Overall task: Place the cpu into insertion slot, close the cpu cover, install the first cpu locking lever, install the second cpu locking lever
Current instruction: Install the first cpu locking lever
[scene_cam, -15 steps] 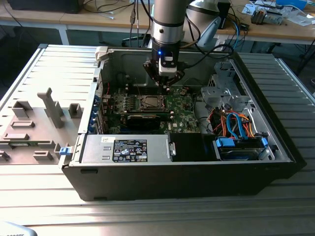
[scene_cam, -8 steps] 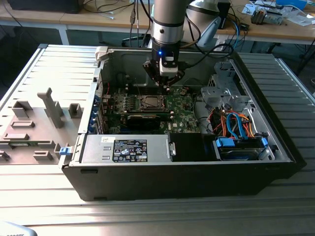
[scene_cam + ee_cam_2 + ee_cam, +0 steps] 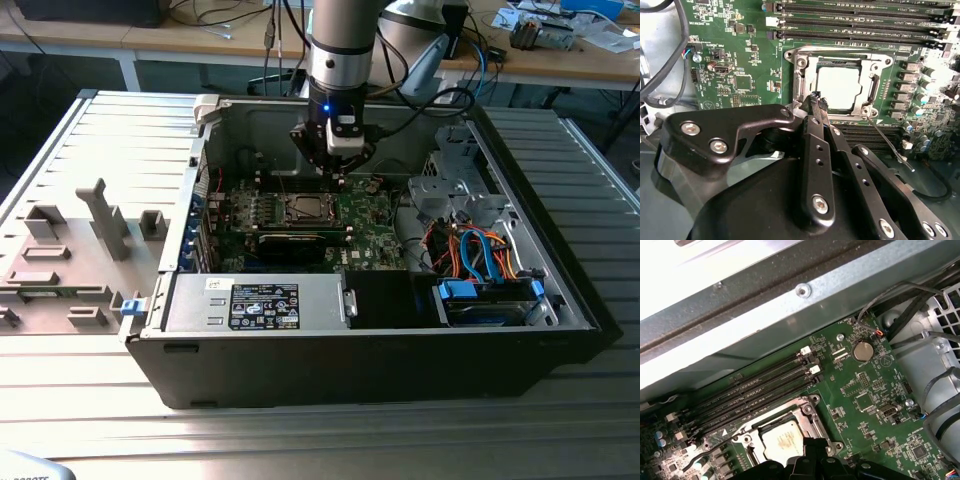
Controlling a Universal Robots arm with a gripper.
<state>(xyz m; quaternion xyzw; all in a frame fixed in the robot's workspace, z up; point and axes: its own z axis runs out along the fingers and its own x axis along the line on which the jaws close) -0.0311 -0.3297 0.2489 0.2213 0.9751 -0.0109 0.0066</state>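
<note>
1. In the exterior view the grey ribbed table (image 3: 320, 445) takes up the lower frame. Grey plastic fixtures (image 3: 100, 220) stand on it at middle left.
2. On the table lies an open computer case (image 3: 350, 370) with its black wall nearest. Just inside that wall a silver power supply (image 3: 195, 300) sits left of centre, and blue and orange cables (image 3: 480, 265) are bundled at the right.
3. Beyond these, at the frame's centre, is the green motherboard (image 3: 370, 225). The cpu (image 3: 305, 208) lies flat in its socket with its silver top up.
4. In the second wrist view the cpu cover (image 3: 874, 89) lies down flat around the cpu (image 3: 840, 85), which shows through the cover's window.
5. The jaws are clenched, tips together with nothing between them. The fingertips (image 3: 814, 99) sit at one corner of the cover, at the edge of the window. The cpu lies just past the tips, outside the jaws. Whether the tips touch the cover cannot be told. In the exterior view the jaws hang just up and right of the cpu.
6. A thin locking lever (image 3: 887, 145) slants out from the neighbouring socket corner, beside the jaws, its free end out over the board.
7. Past the socket run the long memory slots (image 3: 855, 22).
8. The arm (image 3: 345, 50) comes down from top centre, and a far table (image 3: 590, 68) crosses the top of the frame.
</note>
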